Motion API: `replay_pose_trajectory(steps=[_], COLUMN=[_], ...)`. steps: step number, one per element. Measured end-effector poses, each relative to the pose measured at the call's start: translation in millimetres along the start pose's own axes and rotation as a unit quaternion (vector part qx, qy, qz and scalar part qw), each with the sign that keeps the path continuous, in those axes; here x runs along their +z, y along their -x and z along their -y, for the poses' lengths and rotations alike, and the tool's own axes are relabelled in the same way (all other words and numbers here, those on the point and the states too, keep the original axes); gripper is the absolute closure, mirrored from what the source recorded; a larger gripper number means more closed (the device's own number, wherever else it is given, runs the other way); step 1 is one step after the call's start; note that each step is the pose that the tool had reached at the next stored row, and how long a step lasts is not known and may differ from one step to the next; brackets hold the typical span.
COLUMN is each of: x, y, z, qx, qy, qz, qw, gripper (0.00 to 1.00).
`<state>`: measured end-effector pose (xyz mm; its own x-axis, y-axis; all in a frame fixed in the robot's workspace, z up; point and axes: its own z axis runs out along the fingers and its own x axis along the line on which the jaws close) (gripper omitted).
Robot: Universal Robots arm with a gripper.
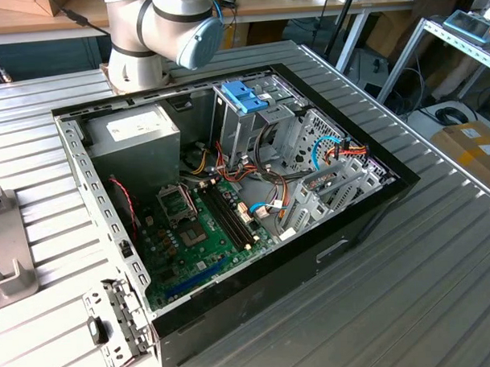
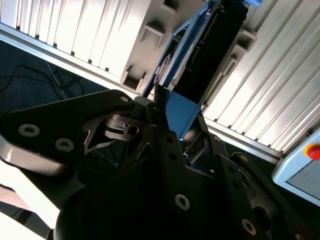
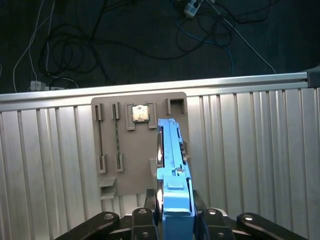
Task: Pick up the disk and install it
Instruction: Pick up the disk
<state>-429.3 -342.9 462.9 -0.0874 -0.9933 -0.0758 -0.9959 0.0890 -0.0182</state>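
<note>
Gripper (image 3: 175,220) fingers stand narrow, one to each side of the disk (image 3: 174,165), pressed against its broad faces in the first wrist view; judged clamped on it. In the second wrist view the disk (image 2: 215,45) runs on edge from the fingers out toward the grey parts holder (image 2: 150,30). Whether its far end sits in a slot of the holder or hangs just clear of it cannot be told.

Location: the disk is over the parts holder (image 3: 107,145), which lies on the ribbed table (image 3: 50,165) and carries a processor chip (image 3: 140,113) in a recess near the disk. It is not in the computer case (image 1: 367,219).

Handling, as judged: stiff, dense for its size and sensitive to shock. The metal faces are smooth and the plastic rails may flex. The sound hold is across the two broad faces, square on. The present hold looks to be at one end, so the free length could lever in the fingers.

Count:
- disk: one
- parts holder: one
- processor chip: one
- arm (image 1: 159,29): one
- open case: one, holding one blue latch (image 1: 243,96) on the drive cage, one power supply (image 1: 135,135) and one motherboard (image 1: 198,233)
- loose bracket (image 1: 113,317): one, lying near the case at the exterior view's left
</note>
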Motion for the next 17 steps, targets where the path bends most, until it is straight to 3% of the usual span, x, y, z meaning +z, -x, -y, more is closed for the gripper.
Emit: replay_pose_trajectory(steps=[17], x=[2.4], y=[-1.5], z=[-15.6], qx=[0.0], qy=[0.0002], qz=[-0.0001], qw=[1.0], gripper=[0.63])
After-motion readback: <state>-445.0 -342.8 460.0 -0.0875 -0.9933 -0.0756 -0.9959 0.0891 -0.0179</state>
